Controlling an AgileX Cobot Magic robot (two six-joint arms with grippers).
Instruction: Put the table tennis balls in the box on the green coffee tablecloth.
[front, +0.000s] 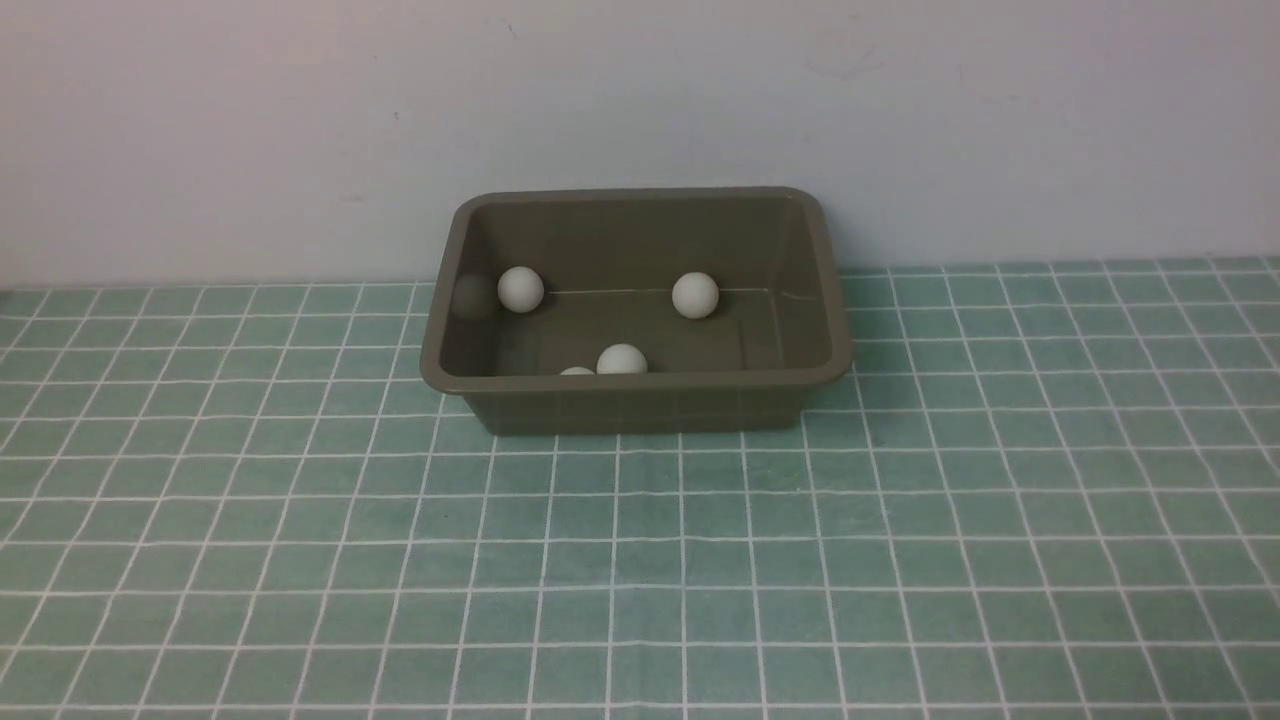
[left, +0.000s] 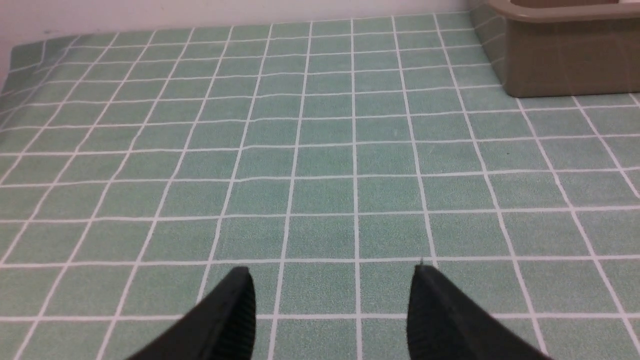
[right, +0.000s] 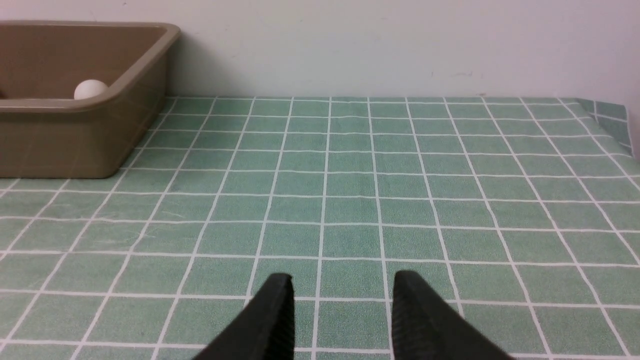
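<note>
Green coffee tablecloth (front: 900, 520), box (front: 640, 400), table tennis balls (front: 695, 295) inside

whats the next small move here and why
Probably none beyond keeping both arms back: four table tennis balls lie inside the box, and none shows on the green coffee tablecloth. The left gripper and right gripper hold nothing.

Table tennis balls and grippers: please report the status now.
Left gripper open, empty. Right gripper open, narrower, empty. Four table tennis balls in the box; none seen loose on the green coffee tablecloth. Nothing in the way.
</note>
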